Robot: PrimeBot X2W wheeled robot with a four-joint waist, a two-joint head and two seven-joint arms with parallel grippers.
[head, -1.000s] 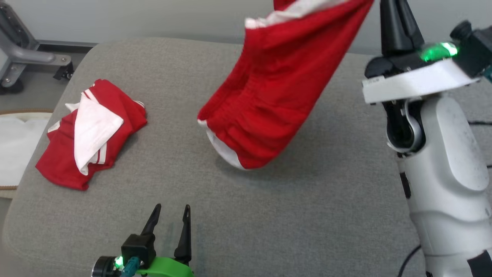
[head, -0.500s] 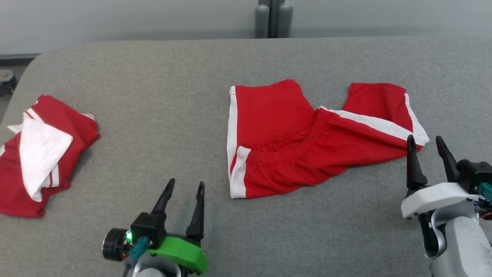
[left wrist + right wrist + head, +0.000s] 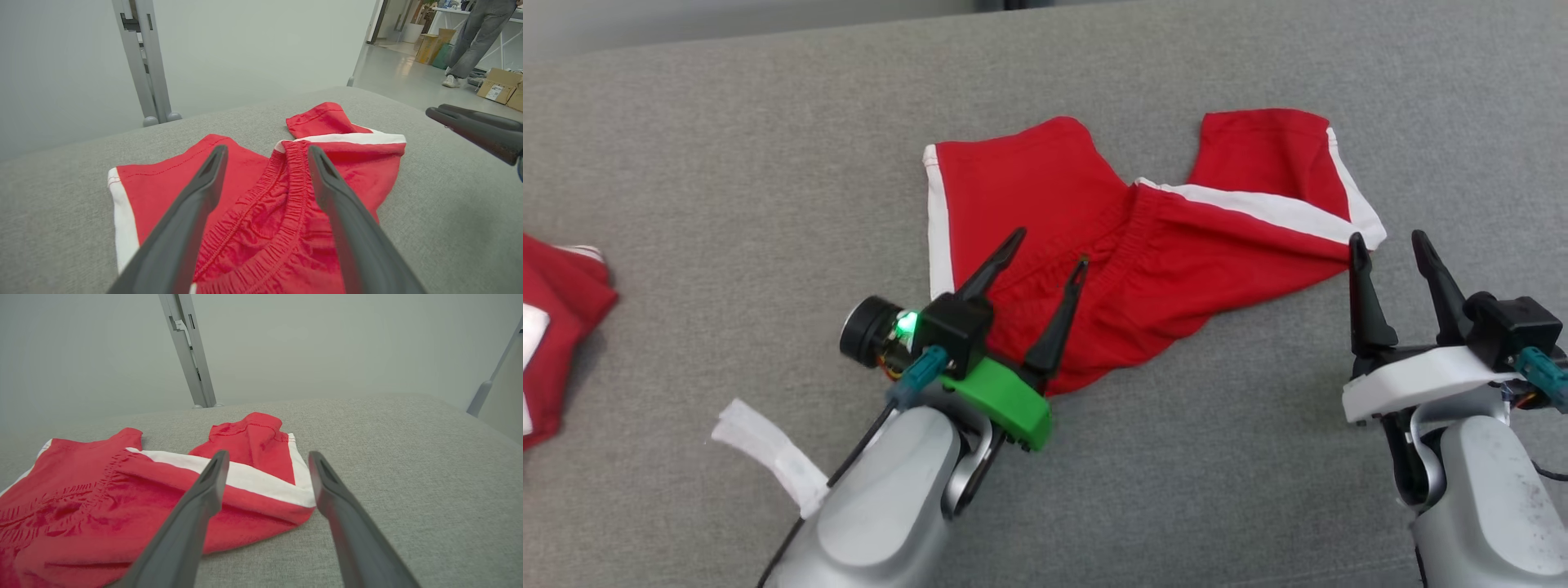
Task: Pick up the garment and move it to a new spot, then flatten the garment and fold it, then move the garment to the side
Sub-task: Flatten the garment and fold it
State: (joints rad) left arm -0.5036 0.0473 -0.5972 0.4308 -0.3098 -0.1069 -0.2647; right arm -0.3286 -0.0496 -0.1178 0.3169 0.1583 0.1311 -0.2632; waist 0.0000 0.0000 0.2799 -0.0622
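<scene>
Red shorts with white side stripes [image 3: 1176, 269] are seen lying rumpled on the grey fabric-covered counter [image 3: 727, 180], one leg twisted over the elastic waistband. The left tool [image 3: 1053, 247] is spread wide above the gathered waistband. The right tool [image 3: 1387, 237], likewise spread and empty, is poised just beside the white-trimmed hem corner. Should several bunched layers be pinched together, the twist would probably be dragged along rather than flattened. The thin hem could also be missed.

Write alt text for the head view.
Red shorts with white side stripes lie rumpled on a grey padded surface. The open left claw points over their waistband, the open right claw sits just off their right corner, and another red garment lies at the left edge.
</scene>
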